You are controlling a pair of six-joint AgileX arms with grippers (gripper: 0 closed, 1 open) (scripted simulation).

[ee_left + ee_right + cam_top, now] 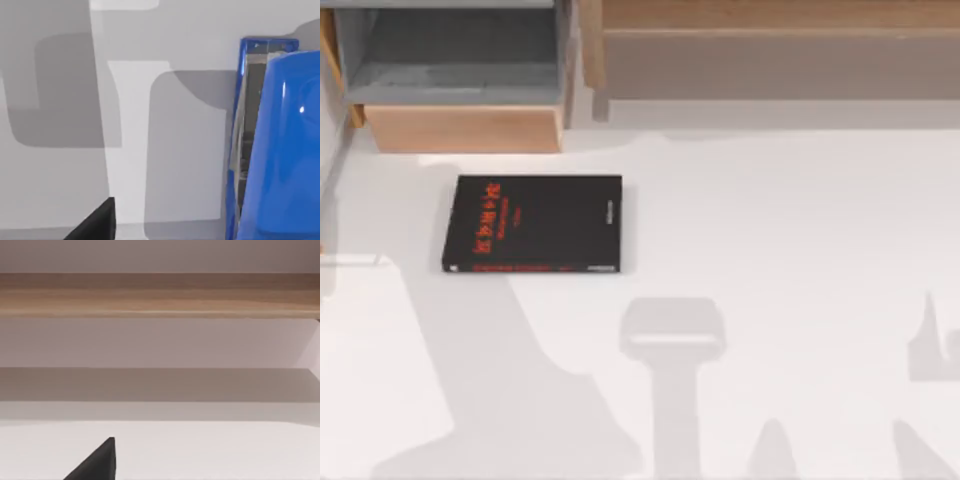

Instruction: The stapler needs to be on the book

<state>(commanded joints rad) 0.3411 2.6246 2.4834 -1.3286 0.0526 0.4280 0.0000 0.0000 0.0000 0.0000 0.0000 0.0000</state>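
Observation:
The book lies flat on the white table, left of the middle, black with red lettering and its spine toward the front edge. Nothing rests on its cover. The stapler, bright blue with a metal channel along its side, looms very close in the left wrist view, over the white table with grey shadows on it. A black tip of my left gripper shows apart from the stapler. A black tip of my right gripper shows low above the table, facing a wooden shelf.
An open grey cabinet with a wooden drawer front stands at the back left, just behind the book. A long wooden shelf runs along the back right. Arm shadows fall across the table's front.

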